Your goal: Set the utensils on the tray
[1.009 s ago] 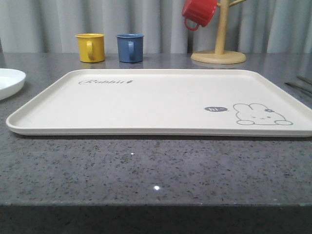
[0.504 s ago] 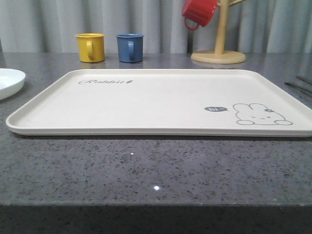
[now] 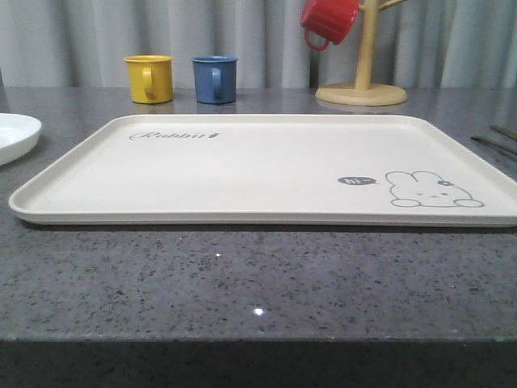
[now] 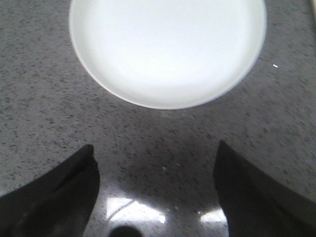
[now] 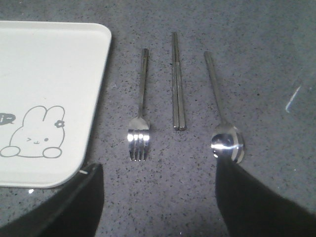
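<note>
Nothing has really moved since the earlier frames; from the front I see the tray (image 3: pixel 266 166) in the same place on the tabletop (image 3: pixel 242 283), apart from a very slight shift of the whole picture. It carries none of the utensils yet.

My left tool (image 4: pixel 155 190) hangs over bare tabletop with both fingers (image 4: pixel 59 197) spread wide, released and holding nothing. Just beyond it lies the plate (image 4: pixel 168 47), apart from the fingers. From the front, that plate shows at the left edge, off the tray's left end.

My right tool (image 5: pixel 158 200) is likewise released, its 2 fingers (image 5: pixel 256 202) set wide over the tabletop. Ahead of it lie 3 utensils side by side, all off the tray: the fork (image 5: pixel 140 118) nearest the tray's rabbit corner, the chopsticks (image 5: pixel 177 84) in the middle, and the spoon (image 5: pixel 222 116) farthest out. The spoon's bowl sits just beside one finger; I cannot tell whether they touch.

At the back of the tabletop stand a yellow mug (image 3: pixel 149 78) and a blue mug (image 3: pixel 215 78), with a red mug (image 3: pixel 329 20) hung on a wooden rack (image 3: pixel 363 73).
</note>
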`<state>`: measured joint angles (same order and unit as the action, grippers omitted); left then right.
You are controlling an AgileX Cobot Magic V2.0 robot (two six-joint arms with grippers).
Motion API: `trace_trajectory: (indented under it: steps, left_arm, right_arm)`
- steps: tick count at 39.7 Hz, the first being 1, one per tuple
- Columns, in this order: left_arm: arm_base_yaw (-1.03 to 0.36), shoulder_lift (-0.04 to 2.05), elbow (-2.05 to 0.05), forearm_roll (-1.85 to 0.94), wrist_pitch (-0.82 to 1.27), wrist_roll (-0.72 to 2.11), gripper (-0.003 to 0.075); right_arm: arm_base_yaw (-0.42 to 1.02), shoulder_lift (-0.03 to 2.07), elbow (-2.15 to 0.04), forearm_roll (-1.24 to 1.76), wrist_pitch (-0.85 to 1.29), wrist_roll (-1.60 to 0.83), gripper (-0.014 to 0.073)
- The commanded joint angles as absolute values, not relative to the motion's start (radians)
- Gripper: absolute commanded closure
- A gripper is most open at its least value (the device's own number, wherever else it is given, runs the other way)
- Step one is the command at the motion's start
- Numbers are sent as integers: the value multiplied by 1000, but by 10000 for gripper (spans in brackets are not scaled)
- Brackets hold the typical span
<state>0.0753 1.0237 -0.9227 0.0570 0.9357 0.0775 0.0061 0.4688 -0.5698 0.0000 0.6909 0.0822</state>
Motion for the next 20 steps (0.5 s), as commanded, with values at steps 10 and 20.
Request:
trace_trajectory:
  steps: [10,20]
  left_arm:
    - [389,1331,-1099,-330,773,241,247]
    - [389,1501,-1138,-421,697,284,247]
  right_arm:
    - [1,481,-604,0,627,81,85]
    - [1,481,-604,0,627,81,85]
